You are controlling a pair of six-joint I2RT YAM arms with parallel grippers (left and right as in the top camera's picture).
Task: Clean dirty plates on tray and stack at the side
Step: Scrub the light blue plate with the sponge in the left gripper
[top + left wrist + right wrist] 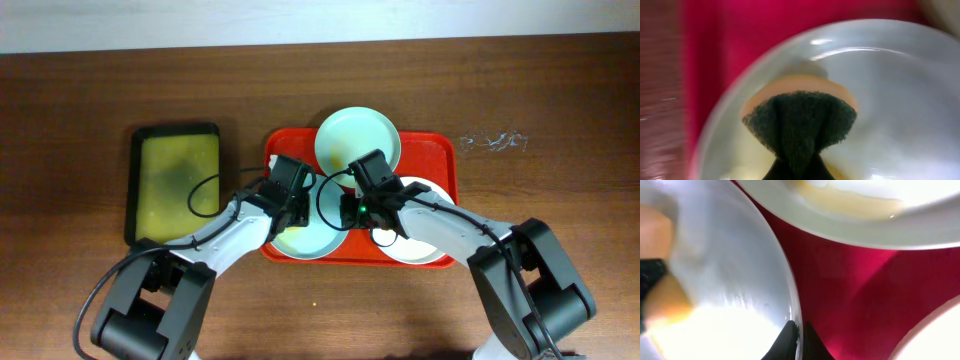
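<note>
The red tray (440,150) holds three plates. The mint green plate (352,135) is at the back, the white plate (430,250) at the front right, the pale blue plate (308,240) at the front left. My left gripper (293,203) is shut on a dark green sponge with an orange layer (800,120), pressed on the pale blue plate (900,100). My right gripper (352,212) is shut on that plate's right rim (796,311). A yellow smear shows on the mint plate (850,202).
A smaller black tray (175,180) with a yellow-green inside lies left of the red tray. Scratches or crumbs (492,141) mark the wooden table at the right. Cables loop between the two wrists.
</note>
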